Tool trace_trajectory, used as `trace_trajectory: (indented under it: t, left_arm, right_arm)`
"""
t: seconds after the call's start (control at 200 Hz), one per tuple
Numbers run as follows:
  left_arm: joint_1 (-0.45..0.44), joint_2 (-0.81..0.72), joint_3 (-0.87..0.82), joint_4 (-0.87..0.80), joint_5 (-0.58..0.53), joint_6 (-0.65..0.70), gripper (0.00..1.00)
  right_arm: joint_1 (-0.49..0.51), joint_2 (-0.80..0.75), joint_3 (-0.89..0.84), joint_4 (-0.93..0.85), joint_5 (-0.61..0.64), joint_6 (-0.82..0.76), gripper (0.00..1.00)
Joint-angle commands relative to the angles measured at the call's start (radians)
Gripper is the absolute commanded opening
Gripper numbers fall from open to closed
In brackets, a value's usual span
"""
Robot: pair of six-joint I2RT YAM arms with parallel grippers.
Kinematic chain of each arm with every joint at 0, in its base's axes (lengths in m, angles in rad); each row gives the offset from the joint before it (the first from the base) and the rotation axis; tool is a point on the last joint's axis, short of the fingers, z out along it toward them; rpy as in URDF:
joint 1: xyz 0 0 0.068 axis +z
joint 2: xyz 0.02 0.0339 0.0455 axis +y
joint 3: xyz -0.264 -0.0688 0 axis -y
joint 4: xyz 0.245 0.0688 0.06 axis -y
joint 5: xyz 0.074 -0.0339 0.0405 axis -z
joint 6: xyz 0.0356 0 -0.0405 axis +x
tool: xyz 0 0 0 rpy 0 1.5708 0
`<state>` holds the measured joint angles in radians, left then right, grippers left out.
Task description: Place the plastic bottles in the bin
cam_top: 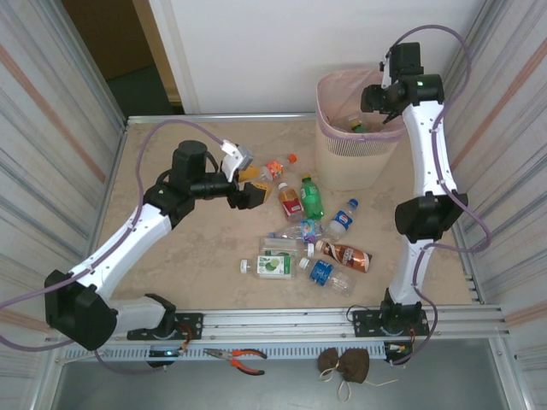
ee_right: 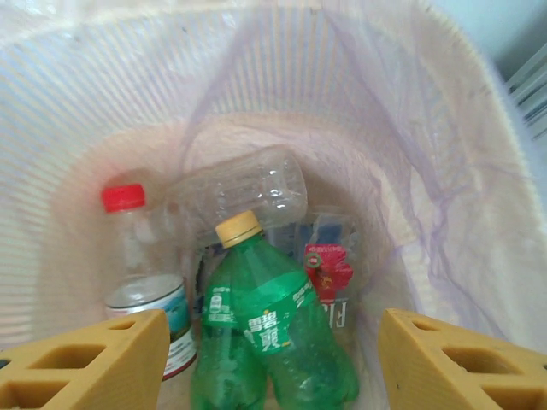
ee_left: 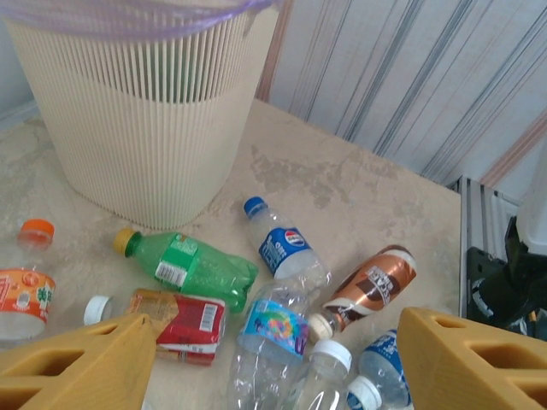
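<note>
The bin stood at the far right of the table, close to the back edge. A heap of bottles lay inside it, one leaning at the front and another lying crosswise behind. The loose bottles lay scattered on the table before and left of the bin. The pliers lay on the near rail, between the arm bases.

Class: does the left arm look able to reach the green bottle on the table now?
Likely yes: the open left tool hovers near the green bottle; only a red-labelled bottle crowds its side.
</note>
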<state>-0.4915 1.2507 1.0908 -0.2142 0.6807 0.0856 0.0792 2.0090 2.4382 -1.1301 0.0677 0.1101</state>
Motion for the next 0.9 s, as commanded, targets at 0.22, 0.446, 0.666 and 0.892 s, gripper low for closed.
trace_trajectory:
  t: [0.22, 0.446, 0.666, 0.892]
  left_arm:
    - [-0.016, 0.013, 0.134, -0.464, -0.085, 0.394, 0.72]
    - [-0.087, -0.088, -0.011, -0.535, -0.222, 0.654, 0.74]
    - [-0.172, -0.049, -0.106, -0.565, -0.363, 0.757, 0.75]
    - [-0.252, 0.052, -0.213, -0.503, -0.506, 0.778, 0.76]
  right_arm:
    - [-0.002, -0.210, -0.137, 0.042, -0.062, 0.081, 0.65]
    - [-0.004, -0.337, -0.278, 0.105, -0.070, 0.101, 0.65]
    - [-0.010, -0.468, -0.458, 0.179, -0.075, 0.117, 0.65]
    - [-0.037, -0.582, -0.629, 0.226, -0.083, 0.126, 0.65]
